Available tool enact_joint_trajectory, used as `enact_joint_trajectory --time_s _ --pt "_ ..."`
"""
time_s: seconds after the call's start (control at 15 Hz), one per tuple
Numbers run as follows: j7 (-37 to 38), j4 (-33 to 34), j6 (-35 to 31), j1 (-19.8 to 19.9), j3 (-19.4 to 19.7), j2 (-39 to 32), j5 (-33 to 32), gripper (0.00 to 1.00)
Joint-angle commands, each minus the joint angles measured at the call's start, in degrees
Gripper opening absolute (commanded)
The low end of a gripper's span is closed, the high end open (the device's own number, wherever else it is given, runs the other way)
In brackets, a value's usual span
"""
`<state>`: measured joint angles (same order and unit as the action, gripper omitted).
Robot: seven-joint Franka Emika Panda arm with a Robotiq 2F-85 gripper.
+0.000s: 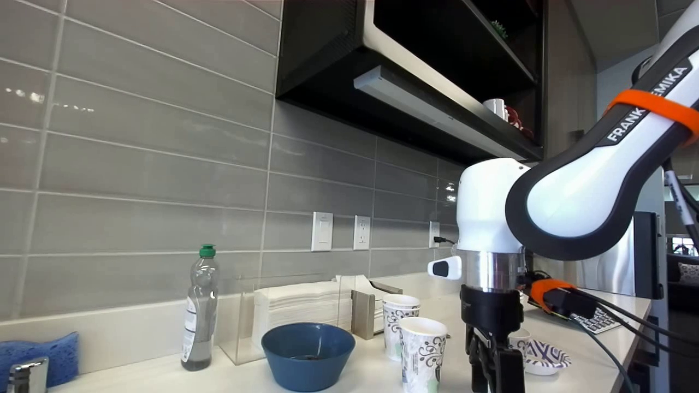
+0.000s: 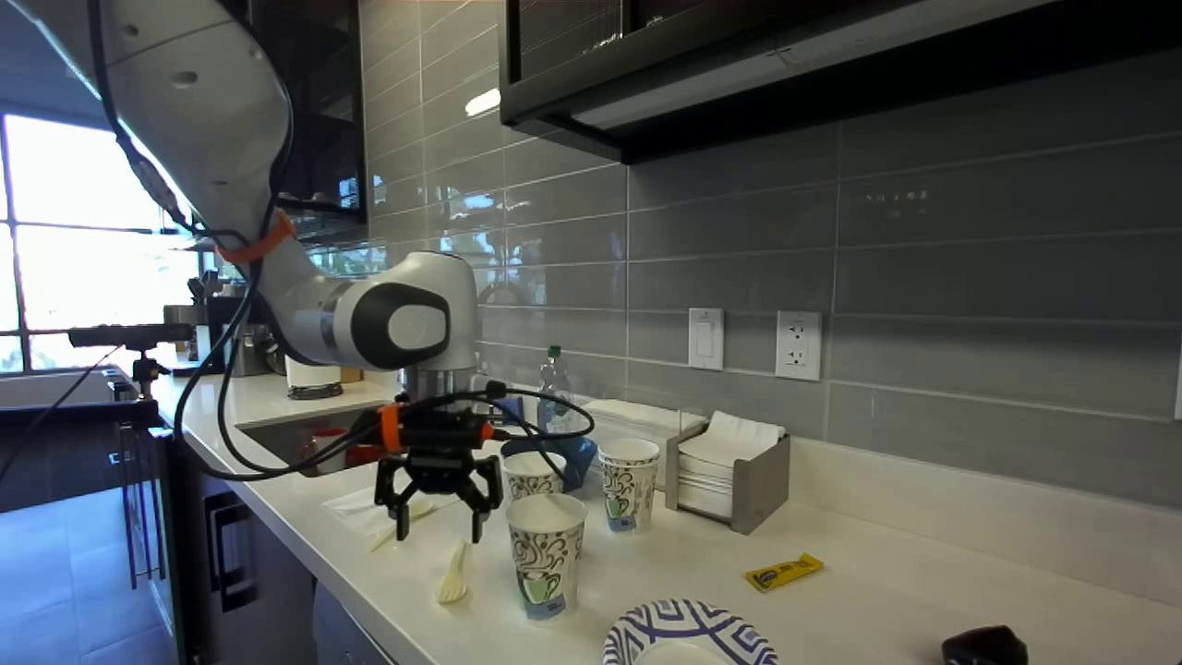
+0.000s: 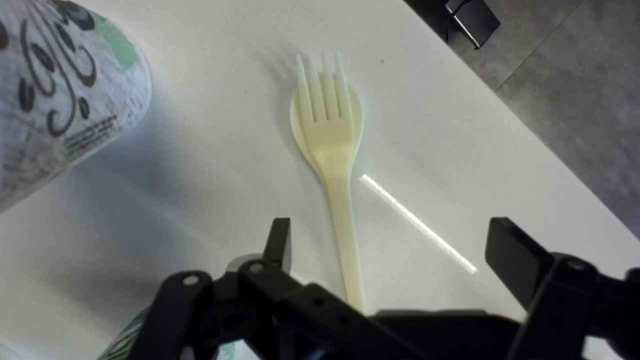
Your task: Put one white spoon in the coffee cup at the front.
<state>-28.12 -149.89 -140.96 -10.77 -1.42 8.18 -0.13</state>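
Under the fork [image 3: 331, 137], a spoon [image 3: 357, 107] is seen. A cup [image 2: 547, 559] is set beside the fork, the hand [image 2: 440, 531] spread above.

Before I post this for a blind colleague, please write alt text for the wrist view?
A pale plastic fork lies on top of a matching spoon on a white countertop, with the robot's open black hand across the bottom. Part of a patterned paper coffee cup shows at upper left, gray floor at upper right.
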Motion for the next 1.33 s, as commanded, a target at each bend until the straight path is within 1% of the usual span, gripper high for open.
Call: enact_joint_trajectory --time_s 0.0,0.4,0.87,1.0,1.13,1.27 --pt "-1.38 0.49 -2.19 0.79 -0.67 -2.47 0.89 1.00" --pt "-1.52 0.76 -2.91 1.11 -1.75 -2.65 -2.74 1.00" --pt "-3.20 1.24 -3.12 1.43 -1.72 -3.84 -5.19 1.00" --pt "-3.48 1.39 -3.06 1.58 -1.73 -4.23 -5.78 0.82" --pt "-3.71 1.52 -3.08 1.75 -1.77 -4.64 -6.16 0.57" --pt "-3.89 1.63 -3.10 1.92 -1.80 -4.97 -6.40 0.44"
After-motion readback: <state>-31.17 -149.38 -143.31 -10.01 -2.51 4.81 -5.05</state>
